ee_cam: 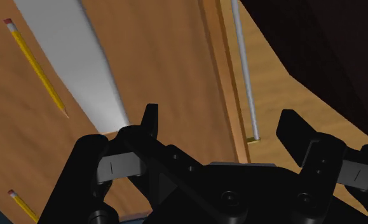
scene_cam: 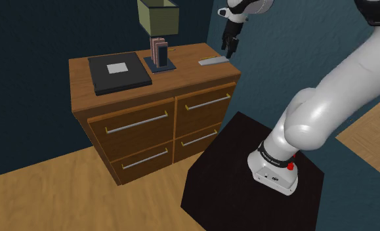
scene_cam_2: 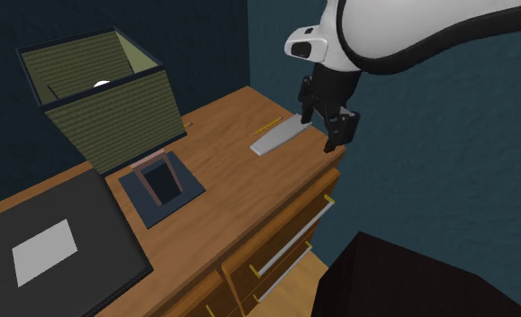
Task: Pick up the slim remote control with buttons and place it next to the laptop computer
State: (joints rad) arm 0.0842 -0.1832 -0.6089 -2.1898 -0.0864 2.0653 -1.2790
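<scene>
The slim remote (scene_cam: 214, 61) (scene_cam_2: 281, 135) (ee_cam: 81, 57) is drawn plain pale grey and lies flat near the dresser's corner closest to the arm. My gripper (scene_cam: 230, 44) (scene_cam_2: 319, 128) (ee_cam: 222, 127) hangs open just above the dresser's front edge, beside the remote's near end and not touching it. Nothing is between its fingers (ee_cam: 150, 121). The closed dark laptop (scene_cam: 119, 72) (scene_cam_2: 42, 243) with a pale square on its lid rests at the other end of the wooden dresser top (scene_cam: 182, 59).
A lamp with an olive shade (scene_cam: 159, 16) (scene_cam_2: 101, 95) stands on a dark square base (scene_cam_2: 159, 185) between laptop and remote. A yellow pencil (ee_cam: 39, 67) (scene_cam_2: 272, 123) lies beside the remote. Drawer handles (ee_cam: 246, 70) run below the edge. My black stand (scene_cam: 247, 177) sits in front.
</scene>
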